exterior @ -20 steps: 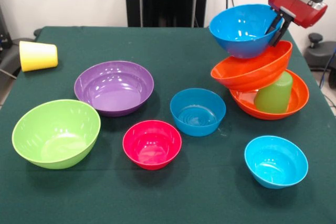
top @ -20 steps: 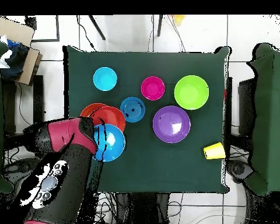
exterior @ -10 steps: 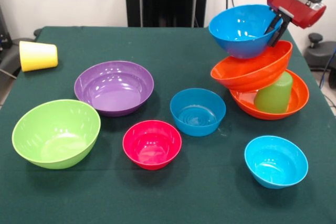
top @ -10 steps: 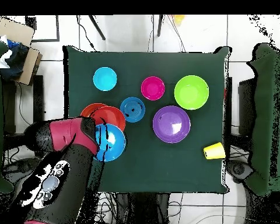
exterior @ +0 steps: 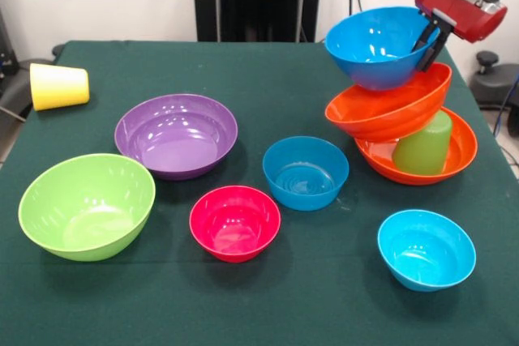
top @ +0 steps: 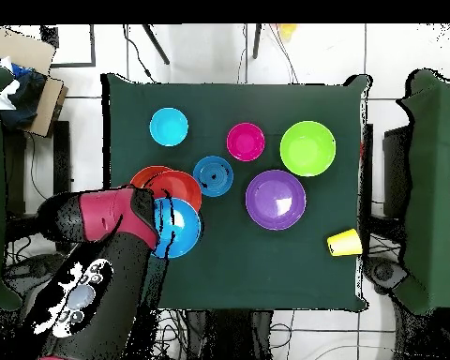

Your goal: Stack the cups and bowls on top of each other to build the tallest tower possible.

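My gripper [exterior: 427, 40] is shut on the rim of a blue bowl [exterior: 373, 42] at the top of the tower, one finger inside the rim and one outside. The bowl sits just over a tilted orange bowl [exterior: 389, 111]; I cannot tell whether they touch. That orange bowl leans on an upturned light green cup [exterior: 423, 145], which stands in a second orange bowl [exterior: 458, 155]. From overhead, the gripper [top: 157, 217] and arm cover one side of the blue bowl [top: 180, 228]. A yellow cup [exterior: 58, 85] lies on its side at the far left.
Loose on the green cloth are a purple bowl [exterior: 176, 134], a lime green bowl [exterior: 87, 204], a pink-red bowl [exterior: 234, 221], a smaller blue bowl [exterior: 305, 172] and a cyan bowl [exterior: 426, 249]. The tower stands close to the table's right edge.
The gripper and the blue bowl have shifted very slightly to the right in the front view. Everything else is as it was.
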You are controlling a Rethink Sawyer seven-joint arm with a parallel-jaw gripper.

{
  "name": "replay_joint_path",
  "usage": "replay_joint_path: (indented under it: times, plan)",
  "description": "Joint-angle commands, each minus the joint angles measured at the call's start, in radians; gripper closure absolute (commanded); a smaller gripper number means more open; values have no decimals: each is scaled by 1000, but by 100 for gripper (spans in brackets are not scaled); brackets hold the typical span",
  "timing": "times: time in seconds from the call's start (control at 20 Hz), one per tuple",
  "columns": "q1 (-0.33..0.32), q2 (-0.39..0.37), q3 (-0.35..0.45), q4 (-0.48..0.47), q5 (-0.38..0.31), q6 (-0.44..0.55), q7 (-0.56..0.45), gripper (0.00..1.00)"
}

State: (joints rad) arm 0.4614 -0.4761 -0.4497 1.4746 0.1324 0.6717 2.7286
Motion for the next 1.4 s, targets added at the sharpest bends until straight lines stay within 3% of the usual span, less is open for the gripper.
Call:
replay_joint_path:
  times: [0.05,0.75,1.4]
  plan:
    - [23,13,50,-93,54,100,188,100]
    - [60,67,-9,-213,120,216,237,100]
    - [89,100,-56,-244,166,239,244,100]
